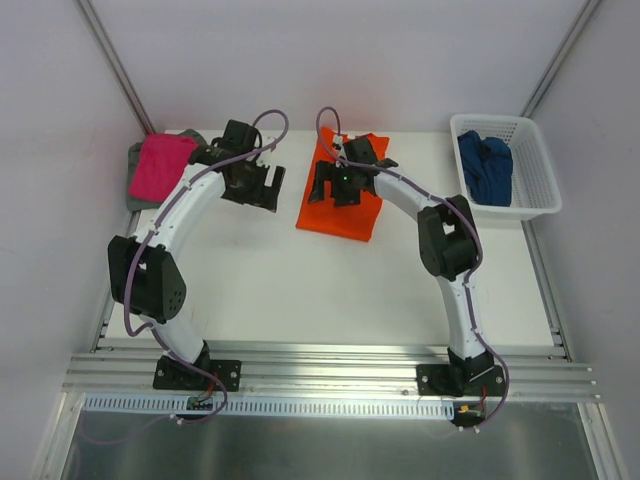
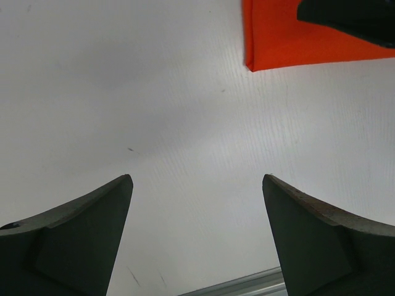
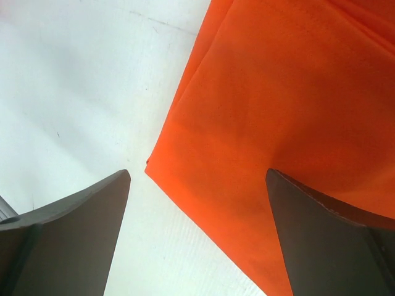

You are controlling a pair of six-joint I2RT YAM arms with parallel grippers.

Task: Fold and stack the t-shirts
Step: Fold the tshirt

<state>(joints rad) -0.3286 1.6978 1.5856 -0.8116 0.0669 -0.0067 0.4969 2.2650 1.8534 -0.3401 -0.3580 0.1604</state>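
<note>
L tool (image 1: 262,195) wide over table (image 1: 300,290), elbow bent; R tool (image 1: 330,192) wide, empty, over orange t-shirt (image 1: 345,218) corner.

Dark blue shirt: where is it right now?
In the top view, the dark blue shirt lies bunched inside the white basket at the far right corner of the table, well right of the orange shirt.

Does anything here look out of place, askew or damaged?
Nothing is spilled or damaged. The folded orange t-shirt lies slightly skewed to the edges of the table, apart from the pink t-shirt stacked on the grey t-shirt at the far left. The dark blue t-shirt sits bunched and unfolded in the white basket.
</note>
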